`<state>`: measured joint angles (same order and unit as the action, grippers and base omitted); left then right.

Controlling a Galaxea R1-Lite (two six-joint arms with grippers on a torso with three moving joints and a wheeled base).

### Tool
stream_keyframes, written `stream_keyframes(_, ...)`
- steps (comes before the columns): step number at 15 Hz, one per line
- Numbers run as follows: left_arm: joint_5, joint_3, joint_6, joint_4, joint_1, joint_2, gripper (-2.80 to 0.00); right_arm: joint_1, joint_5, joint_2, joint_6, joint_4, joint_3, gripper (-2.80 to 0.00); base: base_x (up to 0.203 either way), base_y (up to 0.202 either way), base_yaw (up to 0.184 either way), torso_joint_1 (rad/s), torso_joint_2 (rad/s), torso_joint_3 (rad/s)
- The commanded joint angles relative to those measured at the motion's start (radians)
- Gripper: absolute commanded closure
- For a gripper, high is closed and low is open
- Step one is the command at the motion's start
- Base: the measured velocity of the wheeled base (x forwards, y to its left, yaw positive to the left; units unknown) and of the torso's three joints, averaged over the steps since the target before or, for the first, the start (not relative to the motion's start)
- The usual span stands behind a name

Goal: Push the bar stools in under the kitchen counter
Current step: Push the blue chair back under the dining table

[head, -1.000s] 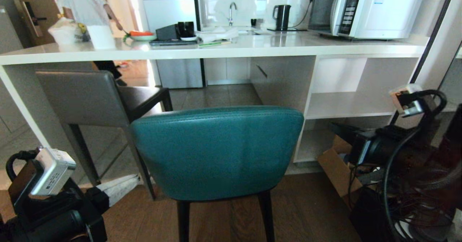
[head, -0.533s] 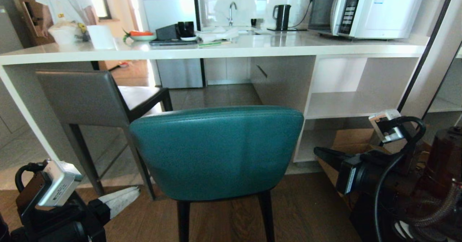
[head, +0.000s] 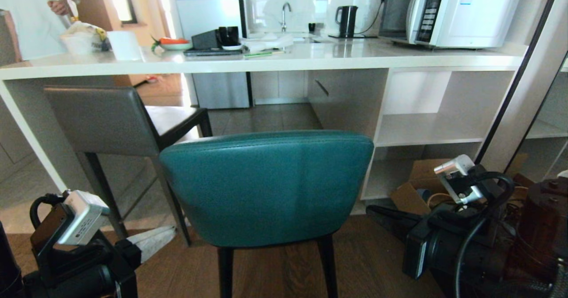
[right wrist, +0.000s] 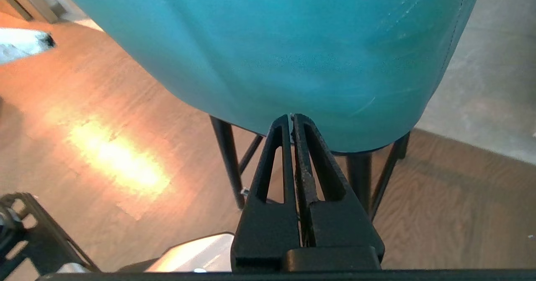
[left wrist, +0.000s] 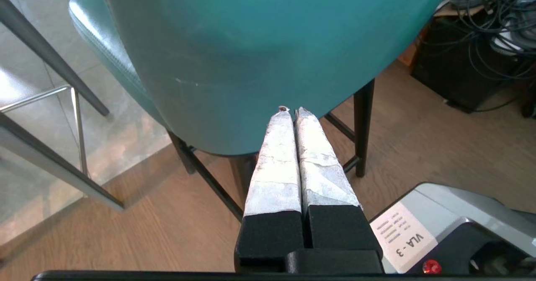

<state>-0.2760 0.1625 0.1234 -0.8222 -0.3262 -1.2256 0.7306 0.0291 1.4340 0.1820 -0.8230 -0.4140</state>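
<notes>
The teal bar stool (head: 266,187) stands in front of me, its rounded back toward me and its seat out from the kitchen counter (head: 310,60). The grey bar stool (head: 102,120) stands at the left, its seat partly under the counter. My left gripper (head: 172,230) is shut and empty, its white-wrapped tips right at the lower left edge of the teal back (left wrist: 259,42); I cannot tell if they touch. My right gripper (head: 370,209) is shut and empty, its black tips a little off the lower right edge of the back (right wrist: 272,42). Both grippers show shut at the wrists, left (left wrist: 292,110) and right (right wrist: 292,115).
A microwave (head: 448,11), a kettle (head: 347,21), cups and dishes stand on the counter. White open shelving (head: 426,129) fills the counter's right end, with a cardboard box (head: 417,187) and cables on the floor. A person (head: 31,18) stands behind the counter at far left.
My right arm has swung down and leftward, bringing its gripper close to the teal back's lower right edge. The left gripper has crept slightly downward. The person has walked leftward.
</notes>
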Motion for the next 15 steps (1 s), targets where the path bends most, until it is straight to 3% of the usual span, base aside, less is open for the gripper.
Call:
stream_keyframes(1,-0.002,0.003,0.001,-0.005,-0.001,-0.023,0.00,0.004,0.000,-0.002,0.013,-0.005,0.001,0.00,0.000,0.000,0.000,0.000,0.00,0.000)
stream_keyframes(8,-0.001,0.051,-0.001,-0.008,-0.002,-0.092,0.00,0.001,-0.001,0.015,0.023,-0.009,-0.030,0.00,0.000,0.000,0.000,0.000,0.00,0.000)
stream_keyframes(12,0.000,0.048,-0.014,-0.119,0.012,-0.163,0.00,-0.013,0.001,0.046,0.028,-0.011,-0.071,0.00,0.000,0.000,0.000,0.000,0.00,0.000)
stream_keyframes(15,0.000,0.028,-0.016,-0.127,0.008,-0.163,0.00,-0.022,0.003,0.048,0.030,-0.011,-0.074,0.00,0.000,0.000,0.000,0.000,0.00,0.000)
